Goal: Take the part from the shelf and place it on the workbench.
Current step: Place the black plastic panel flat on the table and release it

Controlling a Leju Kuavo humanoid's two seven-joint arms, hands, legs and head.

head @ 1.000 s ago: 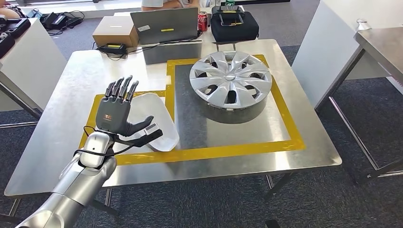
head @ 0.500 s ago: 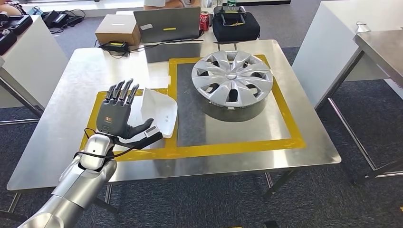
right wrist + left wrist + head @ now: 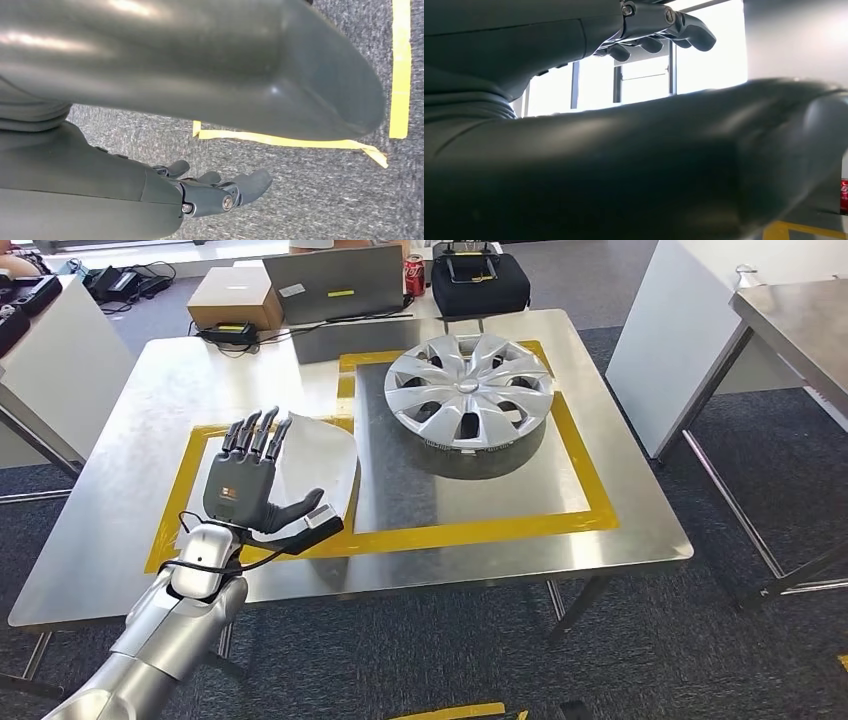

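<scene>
**Left hand open above the white part on the workbench**

From the head view, the robot's left hand (image 3: 252, 483) is raised over the near left of a steel workbench (image 3: 150, 390), its back toward the camera, fingers (image 3: 255, 430) spread upward and thumb out to the side. It holds nothing. Behind it lies the white part (image 3: 322, 455), a curved, shell-like panel, inside a rectangle of yellow tape (image 3: 185, 480). Whether the hand touches the part cannot be told, since the hand covers the panel's near edge. A silver hubcap (image 3: 468, 390) sits in the larger taped square to the right, well apart from the part. At the far edge are a cardboard box (image 3: 235, 298), a laptop (image 3: 335, 285), a red soda can (image 3: 414, 273) and a black case (image 3: 480, 285).

The placing looks close to done. To finish well, the hand should lift straight up and back with fingers kept wide, so nothing catches the thin panel's rim and drags it over the tape.

The left wrist view adds the hand's inner side: fingers extended with nothing between them and the thumb, bright windows beyond. The right wrist view shows the right hand (image 3: 210, 192) hanging over grey carpet marked with yellow floor tape (image 3: 280, 140), fingers loosely extended and holding nothing.
</scene>
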